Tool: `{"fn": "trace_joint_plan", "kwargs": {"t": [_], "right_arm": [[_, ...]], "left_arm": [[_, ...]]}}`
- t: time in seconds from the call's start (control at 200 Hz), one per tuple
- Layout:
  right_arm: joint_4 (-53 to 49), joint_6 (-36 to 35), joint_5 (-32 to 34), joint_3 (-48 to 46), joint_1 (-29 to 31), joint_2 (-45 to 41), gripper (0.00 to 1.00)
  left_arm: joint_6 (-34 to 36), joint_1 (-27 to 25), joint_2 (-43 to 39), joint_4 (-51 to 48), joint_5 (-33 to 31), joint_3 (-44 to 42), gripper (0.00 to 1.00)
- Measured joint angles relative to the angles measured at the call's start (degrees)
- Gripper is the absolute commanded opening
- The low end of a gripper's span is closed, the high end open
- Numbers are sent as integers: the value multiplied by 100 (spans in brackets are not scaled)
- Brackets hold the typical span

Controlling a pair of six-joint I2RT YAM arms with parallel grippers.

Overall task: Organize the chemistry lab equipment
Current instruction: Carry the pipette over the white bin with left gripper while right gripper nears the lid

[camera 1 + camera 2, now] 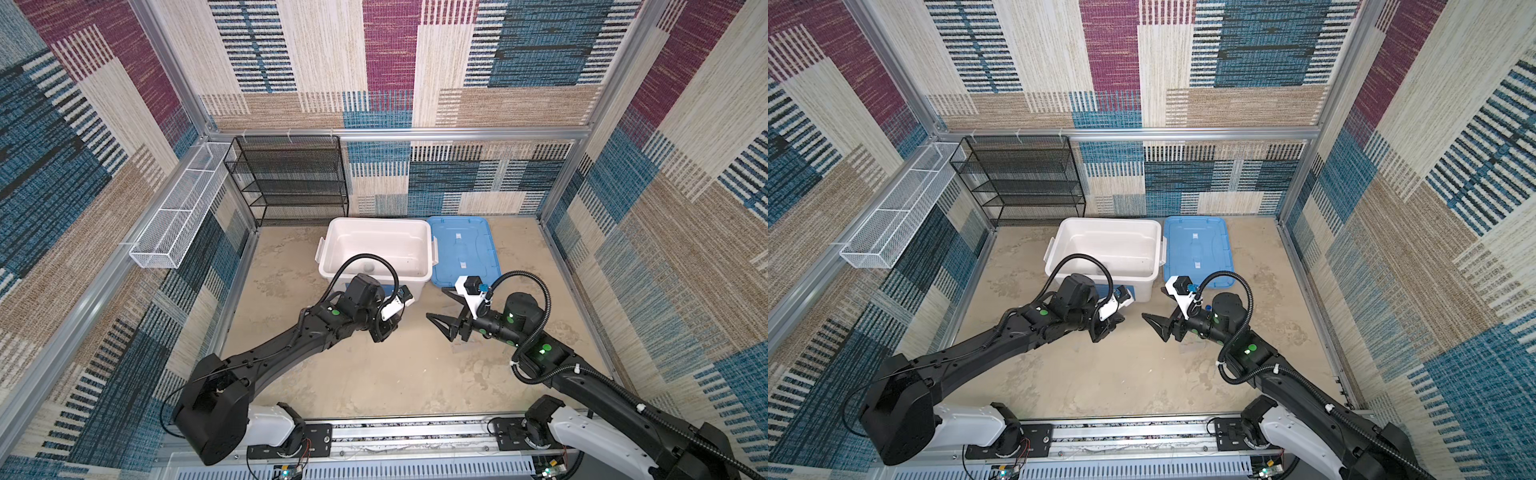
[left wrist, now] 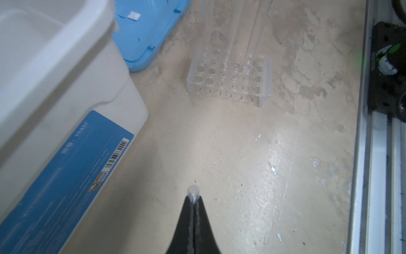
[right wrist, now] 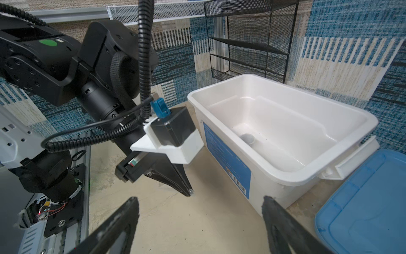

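Note:
My left gripper (image 2: pixel 193 198) is shut and empty. In both top views it points down at the floor in front of the bin (image 1: pixel 380 336) (image 1: pixel 1097 336). A clear plastic rack (image 2: pixel 228 77) stands on the floor beyond it, with long clear tubes (image 2: pixel 232 28) upright in its holes. A small white bowl (image 3: pixel 247 138) lies inside the bin. My right gripper (image 3: pixel 199 199) (image 1: pixel 435 303) hangs open and empty above the floor, facing the left gripper.
The big white bin (image 1: pixel 332 249) stands open at the back with its blue lid (image 1: pixel 461 245) flat beside it. A black mesh shelf (image 1: pixel 291 183) is against the back wall. A white wire basket (image 1: pixel 174 216) hangs on the left wall.

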Motion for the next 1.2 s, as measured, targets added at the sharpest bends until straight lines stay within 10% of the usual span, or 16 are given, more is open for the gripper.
{"fn": "trace_joint_plan", "kwargs": {"t": [0.481, 1.202], "right_arm": [[-566, 96, 278, 2070, -339, 1029, 89], [-1523, 358, -116, 4199, -1226, 2938, 89]], "left_arm": [[-2092, 323, 155, 378, 177, 2074, 5], [-4039, 970, 2826, 787, 560, 4354, 3]]}}
